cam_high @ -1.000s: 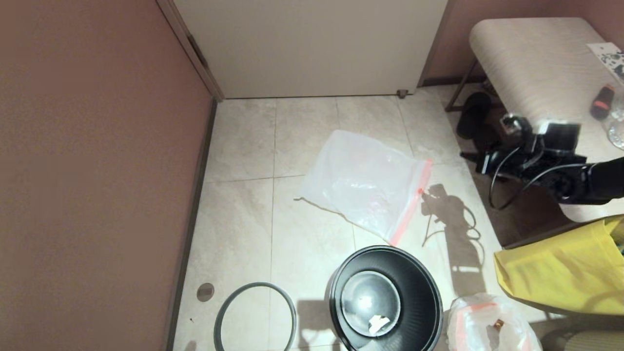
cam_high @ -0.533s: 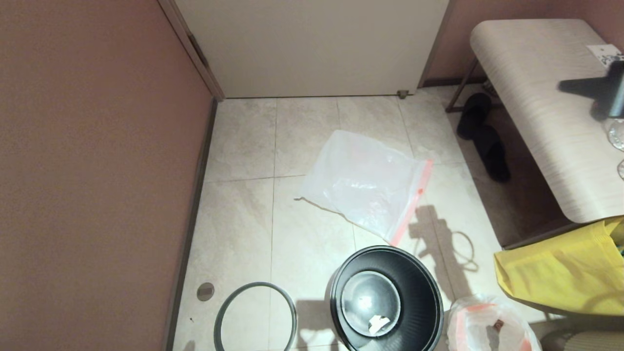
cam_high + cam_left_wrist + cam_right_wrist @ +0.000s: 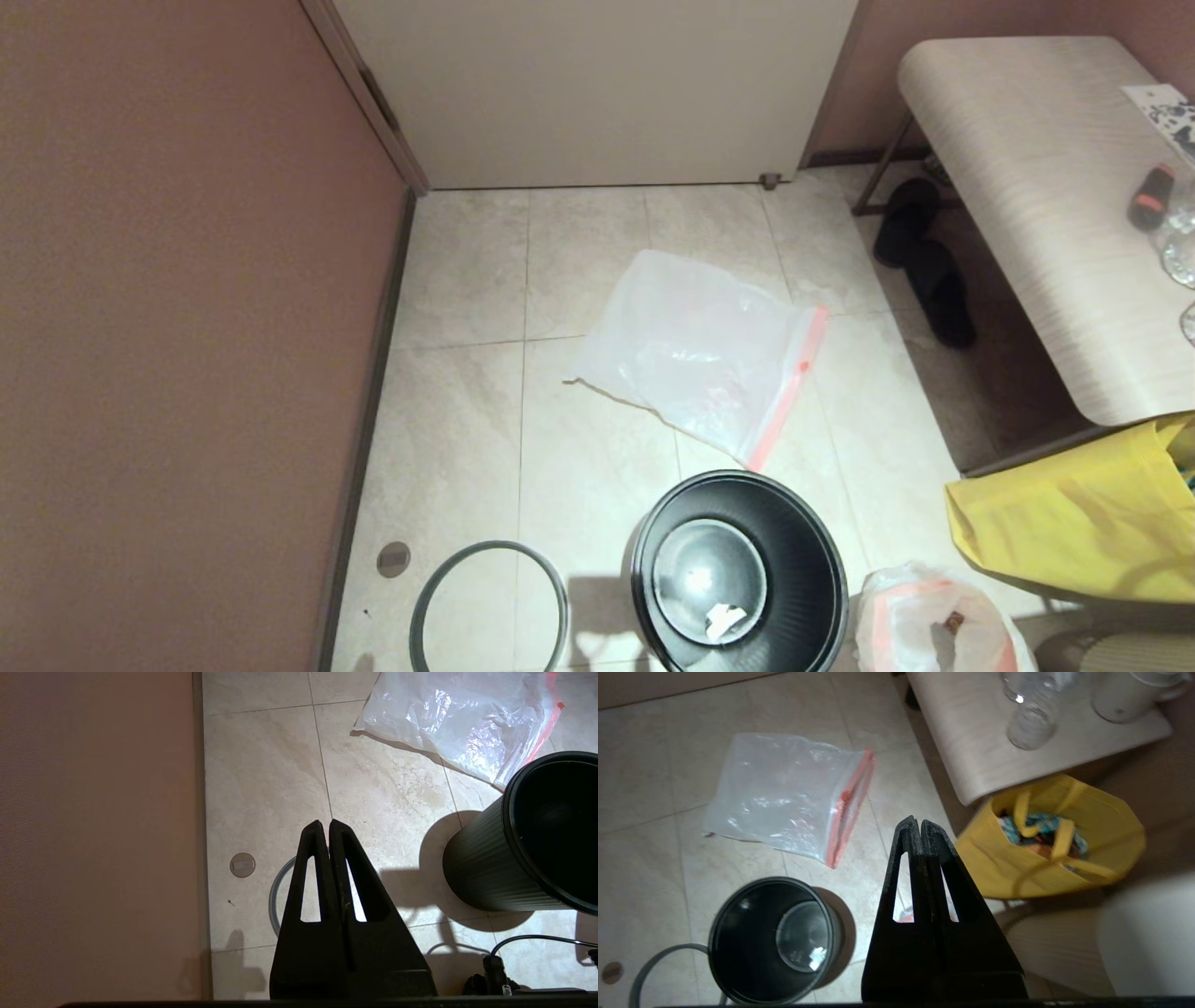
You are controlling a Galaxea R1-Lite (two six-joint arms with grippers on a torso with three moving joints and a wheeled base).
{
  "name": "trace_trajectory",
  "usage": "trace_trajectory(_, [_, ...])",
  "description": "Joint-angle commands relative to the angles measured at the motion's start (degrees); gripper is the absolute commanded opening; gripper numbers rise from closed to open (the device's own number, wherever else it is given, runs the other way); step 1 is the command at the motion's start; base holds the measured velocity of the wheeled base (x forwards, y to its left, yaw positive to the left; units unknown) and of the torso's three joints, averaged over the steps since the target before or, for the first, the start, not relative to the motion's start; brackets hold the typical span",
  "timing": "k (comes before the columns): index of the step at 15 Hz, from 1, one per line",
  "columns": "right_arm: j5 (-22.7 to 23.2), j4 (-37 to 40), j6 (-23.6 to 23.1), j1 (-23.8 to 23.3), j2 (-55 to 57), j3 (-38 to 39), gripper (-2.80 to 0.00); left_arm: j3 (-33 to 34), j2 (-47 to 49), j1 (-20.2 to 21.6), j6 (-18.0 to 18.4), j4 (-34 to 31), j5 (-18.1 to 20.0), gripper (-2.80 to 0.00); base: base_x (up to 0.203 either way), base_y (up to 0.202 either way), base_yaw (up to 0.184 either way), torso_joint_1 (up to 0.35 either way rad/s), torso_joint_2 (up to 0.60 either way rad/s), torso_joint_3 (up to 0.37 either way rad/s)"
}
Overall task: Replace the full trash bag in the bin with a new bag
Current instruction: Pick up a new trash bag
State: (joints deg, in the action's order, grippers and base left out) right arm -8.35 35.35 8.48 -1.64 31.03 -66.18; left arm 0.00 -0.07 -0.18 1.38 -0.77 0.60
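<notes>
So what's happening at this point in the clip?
A bag swap, midway. The bin stands unlined, its grey hoop rim on the floor beside it. The full trash bag sits next to the bin; the new bag lies flat on the tiles. Left gripper and right gripper are shut, holding nothing.

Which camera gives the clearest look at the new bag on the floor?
The head view: the new bag lies whole and unblocked on the tiles. The right wrist view also shows all of it, slightly blurred. The left wrist view crops it at the frame's edge.
</notes>
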Motion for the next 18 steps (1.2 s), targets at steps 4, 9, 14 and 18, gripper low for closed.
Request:
trace_trajectory(4, [3.4,7.6,-6.8,-4.4,-14.4,3.8,-2.80,0.0,0.1,0.0,0.0,0.0,0.0,-2.80,0.000,0.000,0.000,0.000,0.00,0.000])
trace_trajectory(9, [5.8,8.1,-7.4,-3.1,-13.9,5.9,-2.80,0.0,0.1,0.0,0.0,0.0,0.0,-2.80,0.000,0.000,0.000,0.000,0.00,0.000])
trace_trajectory(14, [6.5,7.8,-7.3,0.7,-23.3,19.2,-2.80,0.0,0.1,0.0,0.1,0.0,0.0,-2.80,0.000,0.000,0.000,0.000,0.00,0.000])
trace_trajectory(18, [6.8,5.5,-8.8,1.6,-30.9,31.3,-2.80,0.0,0.1,0.0,0.0,0.0,0.0,-2.80,0.000,0.000,0.000,0.000,0.00,0.000])
